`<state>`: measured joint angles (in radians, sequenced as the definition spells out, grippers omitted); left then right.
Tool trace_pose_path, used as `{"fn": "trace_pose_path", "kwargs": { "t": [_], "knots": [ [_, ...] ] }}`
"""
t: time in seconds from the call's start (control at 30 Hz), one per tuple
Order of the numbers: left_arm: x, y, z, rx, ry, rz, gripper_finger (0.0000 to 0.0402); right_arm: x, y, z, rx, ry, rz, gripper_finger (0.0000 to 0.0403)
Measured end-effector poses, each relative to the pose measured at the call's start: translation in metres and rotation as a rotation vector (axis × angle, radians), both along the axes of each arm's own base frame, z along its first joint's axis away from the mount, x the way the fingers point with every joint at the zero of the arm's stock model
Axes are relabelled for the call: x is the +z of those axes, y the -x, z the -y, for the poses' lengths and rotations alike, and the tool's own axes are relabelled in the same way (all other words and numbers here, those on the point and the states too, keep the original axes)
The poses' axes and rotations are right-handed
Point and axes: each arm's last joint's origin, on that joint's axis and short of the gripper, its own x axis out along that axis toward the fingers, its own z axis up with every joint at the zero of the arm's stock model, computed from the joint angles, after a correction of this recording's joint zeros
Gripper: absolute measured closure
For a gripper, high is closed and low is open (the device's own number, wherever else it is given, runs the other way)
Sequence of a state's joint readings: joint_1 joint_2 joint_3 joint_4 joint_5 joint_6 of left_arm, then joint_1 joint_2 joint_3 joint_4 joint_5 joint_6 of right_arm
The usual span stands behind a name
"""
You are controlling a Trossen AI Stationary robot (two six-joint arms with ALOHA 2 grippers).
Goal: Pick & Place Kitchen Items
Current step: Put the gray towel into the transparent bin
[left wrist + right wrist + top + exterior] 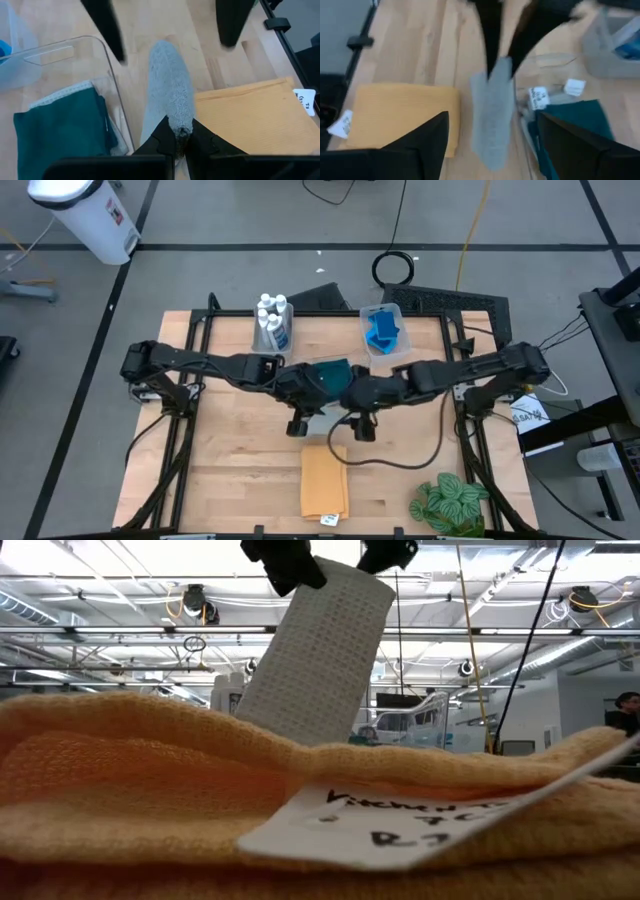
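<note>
Wood table [230,470], mid-handover: left gripper [181,134] pinches grey cloth [170,85]; right gripper [492,132] spread wide, empty. We advise holding firm, lowering flat beside orange cloth [324,479].

four cloths [325,480], four bottles [270,310]

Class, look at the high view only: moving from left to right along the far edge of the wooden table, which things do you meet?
White bottles in their bin → blue sponges in a clear bin.
</note>
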<state>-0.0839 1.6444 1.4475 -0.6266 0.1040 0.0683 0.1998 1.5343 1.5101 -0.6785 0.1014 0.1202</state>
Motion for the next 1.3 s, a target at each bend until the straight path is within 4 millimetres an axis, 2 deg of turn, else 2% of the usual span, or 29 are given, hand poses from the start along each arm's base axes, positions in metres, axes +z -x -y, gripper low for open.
{"fn": "trace_pose_path", "kwargs": {
  "t": [0.2, 0.4, 0.53, 0.7, 0.77, 0.9, 1.07, 1.17, 1.3],
  "knots": [
    [0.000, 0.000, 0.001, -0.005, 0.006, 0.000, 0.0387, -0.025, -0.020, -0.001, 0.040, 0.021, -0.058, 0.0147],
    [0.000, 0.000, 0.002, -0.023, 0.027, -0.002, 0.0387, -0.032, -0.031, -0.003, 0.072, 0.023, -0.034, 0.0189],
    [0.000, 0.000, 0.002, -0.022, 0.028, -0.002, 0.0387, -0.032, -0.031, -0.001, 0.098, -0.032, -0.046, 0.0243],
    [0.000, 0.000, 0.002, 0.005, 0.056, -0.007, 0.0381, -0.032, -0.031, -0.002, 0.128, -0.062, -0.051, 0.0344],
    [0.000, 0.000, 0.002, 0.029, 0.077, -0.010, 0.0353, -0.032, -0.031, -0.001, 0.156, -0.070, -0.052, 0.0384],
    [0.006, 0.008, 0.000, 0.045, 0.077, -0.030, 0.0273, -0.032, -0.027, 0.001, 0.170, -0.114, -0.086, 0.0395],
    [0.041, 0.041, -0.005, 0.059, 0.084, 0.029, 0.0202, -0.019, -0.016, 0.007, 0.125, -0.143, -0.086, 0.0399],
    [0.061, 0.062, -0.007, 0.070, 0.044, 0.090, 0.0177, -0.008, -0.007, 0.014, 0.060, -0.152, -0.060, 0.0400],
    [0.080, 0.092, -0.014, 0.165, -0.048, 0.120, 0.0158, 0.013, 0.015, 0.026, -0.122, -0.090, -0.015, 0.0401]
  ]
}}
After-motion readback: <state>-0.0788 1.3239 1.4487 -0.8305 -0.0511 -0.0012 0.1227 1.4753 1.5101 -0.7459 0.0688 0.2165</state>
